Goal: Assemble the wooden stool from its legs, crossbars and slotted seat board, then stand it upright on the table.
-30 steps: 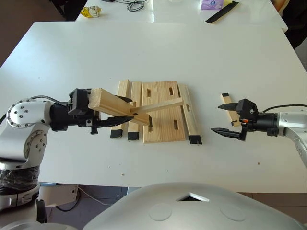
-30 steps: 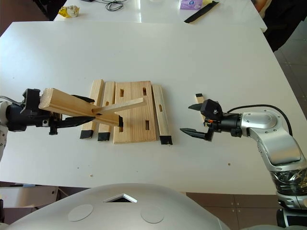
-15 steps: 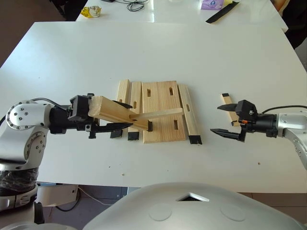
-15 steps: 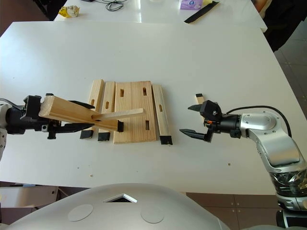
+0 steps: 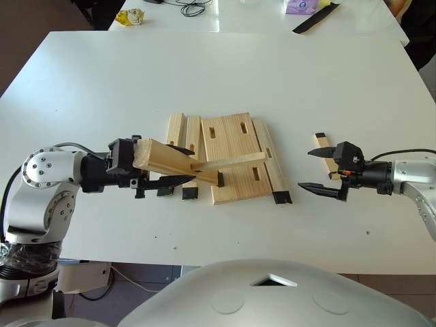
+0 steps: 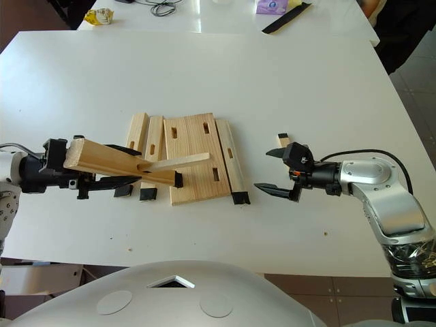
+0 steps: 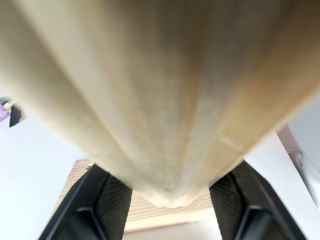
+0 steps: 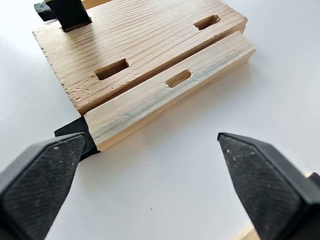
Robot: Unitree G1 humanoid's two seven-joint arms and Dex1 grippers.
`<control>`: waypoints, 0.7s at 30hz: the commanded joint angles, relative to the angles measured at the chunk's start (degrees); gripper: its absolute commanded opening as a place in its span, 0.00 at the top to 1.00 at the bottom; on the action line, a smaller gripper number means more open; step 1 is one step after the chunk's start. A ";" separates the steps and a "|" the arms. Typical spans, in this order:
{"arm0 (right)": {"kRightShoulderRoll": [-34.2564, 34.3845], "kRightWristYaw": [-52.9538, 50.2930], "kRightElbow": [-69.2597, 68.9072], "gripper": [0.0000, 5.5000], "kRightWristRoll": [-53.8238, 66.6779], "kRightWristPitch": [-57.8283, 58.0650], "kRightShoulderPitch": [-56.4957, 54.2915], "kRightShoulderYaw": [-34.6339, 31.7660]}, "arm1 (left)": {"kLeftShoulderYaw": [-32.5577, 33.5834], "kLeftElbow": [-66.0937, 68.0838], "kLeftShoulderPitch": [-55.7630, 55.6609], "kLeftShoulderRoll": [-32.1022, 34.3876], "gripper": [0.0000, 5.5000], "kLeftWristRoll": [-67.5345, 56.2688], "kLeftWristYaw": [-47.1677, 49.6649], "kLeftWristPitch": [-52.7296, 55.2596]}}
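Observation:
My left gripper [image 5: 172,163] is shut on a thick wooden leg [image 5: 163,160] and holds it upright, its black-capped foot [image 5: 220,180] at the near left edge of the slotted seat board [image 5: 237,155]. A thin crossbar [image 5: 231,161] sticks out of the leg in the air above the board. Two more legs [image 5: 184,133] lie left of the board and one leg [image 5: 274,170] lies along its right edge. My right gripper [image 5: 305,169] stands open to the right of that leg, beside a short crossbar [image 5: 323,146]. The left wrist view looks down the held leg [image 7: 165,90].
At the far table edge lie a yellow packet [image 5: 129,16], cables [image 5: 194,7], a purple pack [image 5: 300,5] and a black strip [image 5: 315,17]. Bare white table [image 5: 225,75] lies beyond the parts.
My left arm has lowered the leg and carried it to the right. The seat board and the leg along its right edge have shifted right and turned a little. The right arm kept still.

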 commanded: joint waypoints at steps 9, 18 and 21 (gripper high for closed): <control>0.62 -0.96 -0.49 0.12 -1.16 -0.79 0.30 0.00 | 1.76 -3.77 -1.63 2.84 0.62 -3.48 5.70 11.60; 1.38 -1.56 -0.17 0.12 -1.29 -0.74 -0.31 0.22 | 2.14 -6.97 0.39 1.79 0.62 -4.74 6.92 13.35; 1.53 -1.53 -0.05 0.12 -1.38 -0.80 -0.56 0.27 | 1.75 -7.79 0.61 1.17 0.62 -4.84 7.77 13.61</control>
